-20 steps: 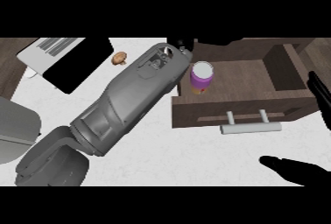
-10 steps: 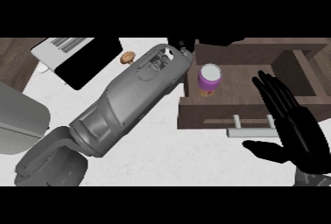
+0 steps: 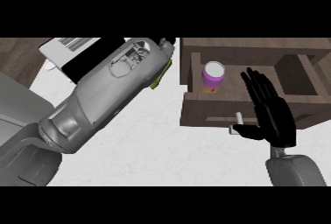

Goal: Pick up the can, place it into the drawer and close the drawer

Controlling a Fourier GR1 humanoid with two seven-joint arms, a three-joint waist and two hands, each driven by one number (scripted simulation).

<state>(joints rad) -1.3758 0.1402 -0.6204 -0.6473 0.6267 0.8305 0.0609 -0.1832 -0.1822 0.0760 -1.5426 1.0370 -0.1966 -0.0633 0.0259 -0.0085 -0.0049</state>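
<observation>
The can [image 3: 213,75] stood upright inside the open drawer [image 3: 252,47] by its left wall, while the right hand [image 3: 275,118] had swung up from the counter's [image 3: 161,148] near-right corner, flat and empty, at the drawer's front, seemingly ready to push.

One can [image 3: 213,75], one drawer [image 3: 208,114] with one handle [image 3: 237,118], one black hand [image 3: 275,119], two grey forearms [image 3: 110,98].
</observation>
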